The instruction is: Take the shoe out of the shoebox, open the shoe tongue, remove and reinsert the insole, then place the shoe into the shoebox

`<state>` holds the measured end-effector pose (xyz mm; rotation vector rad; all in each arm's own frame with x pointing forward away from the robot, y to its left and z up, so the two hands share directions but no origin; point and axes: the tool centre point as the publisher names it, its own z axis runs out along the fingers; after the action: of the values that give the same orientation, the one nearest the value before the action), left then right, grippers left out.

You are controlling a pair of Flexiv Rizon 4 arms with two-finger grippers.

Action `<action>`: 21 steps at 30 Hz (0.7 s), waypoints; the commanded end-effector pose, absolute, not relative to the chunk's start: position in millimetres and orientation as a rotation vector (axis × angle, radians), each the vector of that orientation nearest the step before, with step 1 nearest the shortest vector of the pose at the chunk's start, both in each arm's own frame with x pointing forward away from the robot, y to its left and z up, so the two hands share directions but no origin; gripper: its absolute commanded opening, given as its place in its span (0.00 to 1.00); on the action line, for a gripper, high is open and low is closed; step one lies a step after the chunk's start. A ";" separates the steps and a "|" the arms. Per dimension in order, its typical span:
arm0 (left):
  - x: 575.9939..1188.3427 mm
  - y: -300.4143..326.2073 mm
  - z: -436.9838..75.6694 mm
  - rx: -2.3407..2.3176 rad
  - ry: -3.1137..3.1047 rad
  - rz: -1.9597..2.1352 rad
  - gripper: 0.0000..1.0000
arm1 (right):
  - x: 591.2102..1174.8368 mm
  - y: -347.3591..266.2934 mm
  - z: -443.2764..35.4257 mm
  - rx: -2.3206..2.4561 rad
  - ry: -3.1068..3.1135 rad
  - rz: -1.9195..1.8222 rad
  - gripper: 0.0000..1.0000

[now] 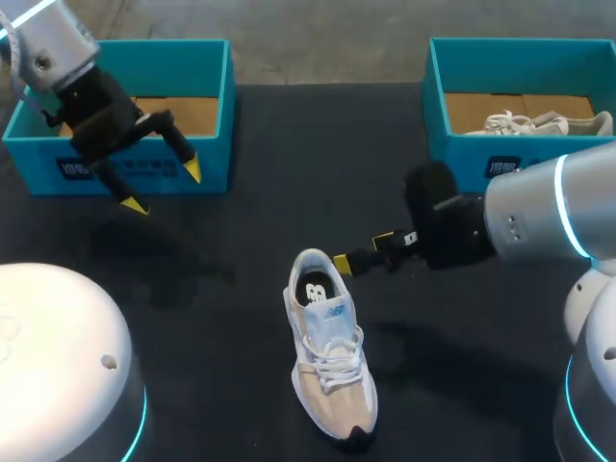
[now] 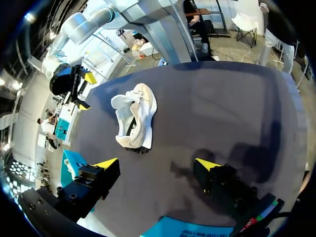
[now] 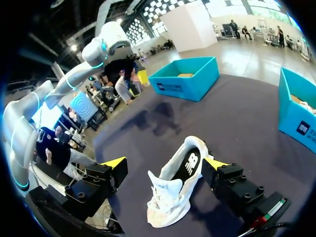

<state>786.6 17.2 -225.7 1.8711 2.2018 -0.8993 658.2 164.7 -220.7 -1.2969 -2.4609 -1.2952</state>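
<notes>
shoe [image 1: 332,356] | on table [image 1: 289,173], heel just beside right gripper [image 1: 364,250] | spread wide | left gripper [image 1: 164,188] wide, well apart

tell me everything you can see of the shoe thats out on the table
The shoe is a white and beige sneaker with white laces, a dark insole showing in its opening and a dark sole edge at the toe. It stands on its sole on the dark table, heel away from the robot. Its heel end lies below and beside the open fingers of the right gripper.
</notes>
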 end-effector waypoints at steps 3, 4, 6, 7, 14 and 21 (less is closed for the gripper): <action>785.7 17.2 -225.9 1.871 2.198 -0.892 1.00 | 658.7 170.5 -220.0 -1.457 -2.559 -1.226 1.00; 792.7 16.8 -228.1 1.911 2.159 -0.909 1.00 | 660.4 174.6 -218.6 -1.426 -2.590 -1.247 1.00; 799.2 19.2 -227.8 1.912 2.136 -0.925 1.00 | 661.5 178.2 -217.0 -1.475 -2.623 -1.197 1.00; 804.3 22.4 -227.0 1.914 2.119 -0.941 1.00 | 661.8 180.7 -215.9 -1.454 -2.632 -1.218 1.00; 826.2 40.3 -227.5 1.896 2.065 -0.935 1.00 | 662.8 189.7 -220.2 -1.461 -2.690 -1.181 1.00; 831.8 43.2 -221.9 1.913 2.014 -0.959 1.00 | 657.6 197.4 -226.1 -1.515 -2.709 -1.107 1.00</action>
<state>828.7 41.8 -222.8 1.9076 2.0128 -0.9543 657.2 183.0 -221.6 -1.3107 -2.5787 -1.1887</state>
